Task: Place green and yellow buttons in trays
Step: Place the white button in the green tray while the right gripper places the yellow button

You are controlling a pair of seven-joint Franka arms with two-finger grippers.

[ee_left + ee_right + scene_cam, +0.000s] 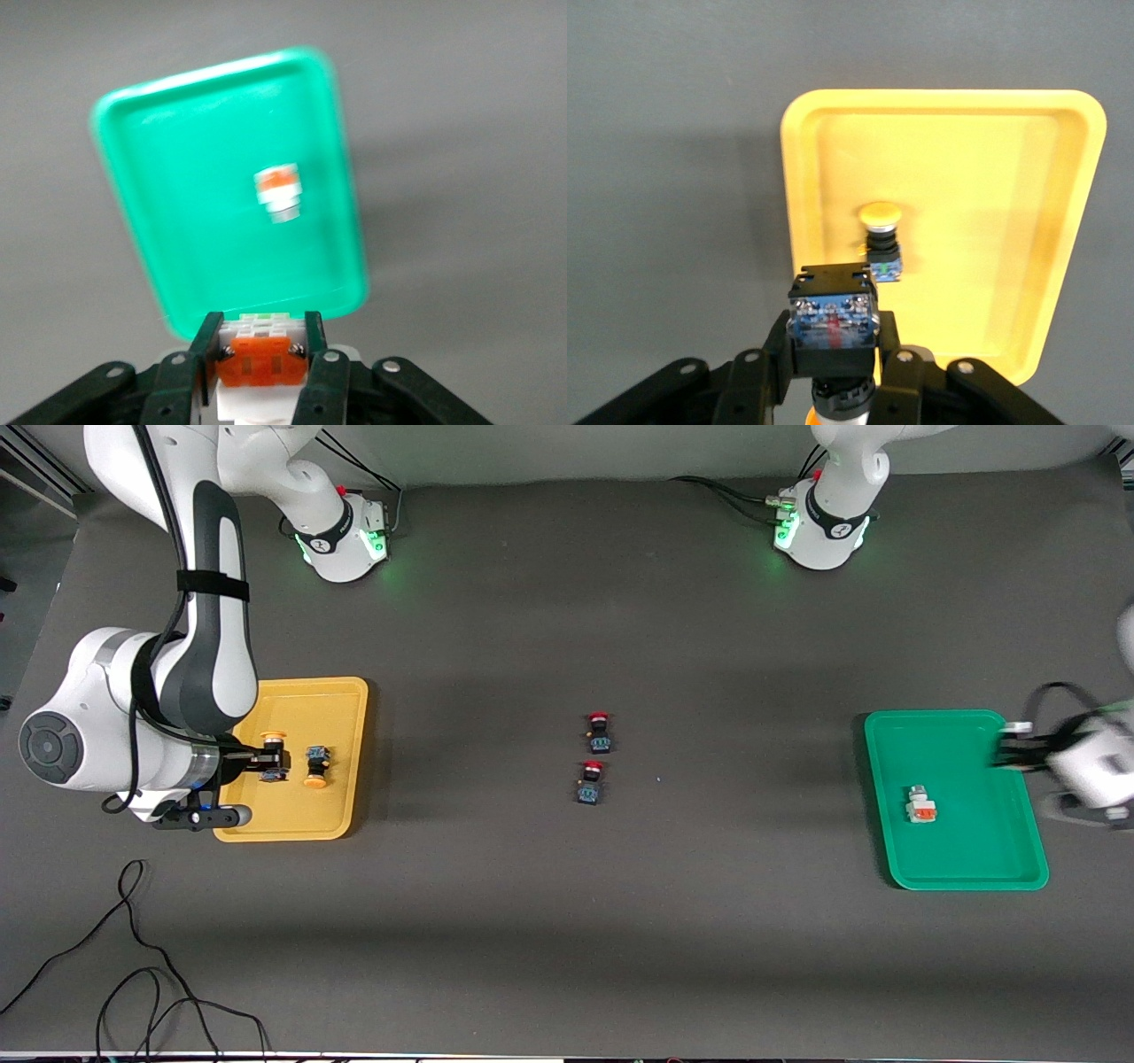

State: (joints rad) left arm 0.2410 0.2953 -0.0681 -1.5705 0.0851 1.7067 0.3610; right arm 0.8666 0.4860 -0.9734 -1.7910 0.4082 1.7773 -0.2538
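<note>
So, two arms busy at once. Right gripper (pixel 833 367) is over the yellow tray (pixel 341 700) at the right arm's end of the surface (pixel 567 921), jaws pinching a dark button with a yellow cap (pixel 833 320); front view shows that cap (pixel 273 737) sticking out past the gripper (pixel 266 762). A second yellow-capped button (pixel 315 767) lies loose on the yellow tray floor, just beside the held one, on its side with the cap (pixel 881 215) pointing toward the front camera.

Left gripper (pixel 263 354) is over the edge of the green tray (pixel 974 868) at the left arm's end, jaws clamped on a white button with an orange end (pixel 257 363). In the front view this gripper (pixel 1019 748) is blurred and the held piece can't be made out there. Another white and orange button (pixel 920 804) rests in the green tray, roughly mid-floor, apart from the rim; the wrist view shows it (pixel 279 192) lying flat with a grey cap end.

Two dark buttons with red caps (pixel 595 757) sit mid-surface, well apart from both trays, one nearer the front camera than the other, close together in a line. Black cable (pixel 133 957) loops on the surface near the front camera at the right arm's end.
</note>
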